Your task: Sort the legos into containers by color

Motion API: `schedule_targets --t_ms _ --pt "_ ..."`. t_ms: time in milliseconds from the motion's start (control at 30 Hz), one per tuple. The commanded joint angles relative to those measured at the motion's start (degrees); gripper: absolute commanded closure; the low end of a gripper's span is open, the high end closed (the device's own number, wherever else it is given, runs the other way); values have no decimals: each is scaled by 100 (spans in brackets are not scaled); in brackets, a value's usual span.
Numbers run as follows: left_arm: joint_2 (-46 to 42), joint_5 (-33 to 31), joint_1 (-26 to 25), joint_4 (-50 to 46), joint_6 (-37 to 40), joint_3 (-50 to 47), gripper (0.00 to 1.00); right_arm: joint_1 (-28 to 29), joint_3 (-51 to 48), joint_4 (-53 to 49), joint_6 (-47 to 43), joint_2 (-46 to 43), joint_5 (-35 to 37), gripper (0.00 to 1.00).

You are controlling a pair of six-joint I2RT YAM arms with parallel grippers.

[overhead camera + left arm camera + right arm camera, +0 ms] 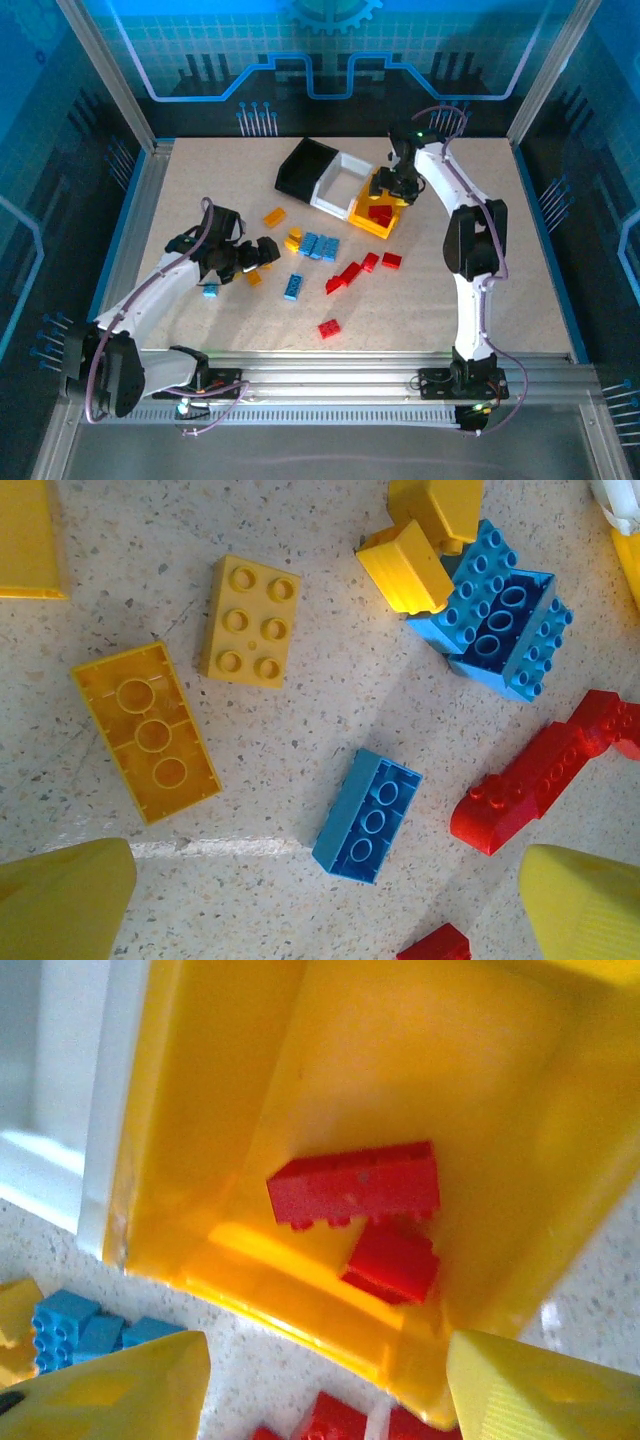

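Overhead, three open-topped plastic bins sit joined in a row at the far middle of the speckled beige counter (200, 190): a black bin (303, 165) on the left, a white bin (343, 184) in the middle and a yellow-orange bin (372, 222) on the right.

The right tool (392, 192) hangs over the yellow-orange bin. In its wrist view its yellow fingers (110, 1385) stand well apart with nothing between them. Two red studded bricks (355, 1185) lie touching each other on the bin's floor.

The left tool (262, 252) hovers low over the loose legos at the left middle of the counter, its jaws spread wide and empty. Between its fingers (60, 900) in its wrist view lies a light blue brick (367, 815), hollow side up. Farther off lie two orange-yellow bricks, one studs up (250, 620) and one hollow side up (147, 730).

More bricks lie loose near the bins: a cluster of light blue ones (318, 245), several red ones (350, 275) to its right, and a single red brick (328, 328) nearer the arms.
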Motion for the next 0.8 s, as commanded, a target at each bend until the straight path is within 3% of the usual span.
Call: schedule_targets --t_ms 0,433,600,767 --pt "-38 173 60 16 -119 -9 1 -29 -392 -27 35 -748 -108 31" --pt "-319 262 44 268 -437 -447 1 301 -3328 638 330 -2682 -59 16" --pt "-251 315 35 337 -487 -412 1 335 -4211 1057 584 -2993 -101 17" --pt "-208 308 9 350 -507 -345 1 407 -4442 1370 688 -2801 -89 21"
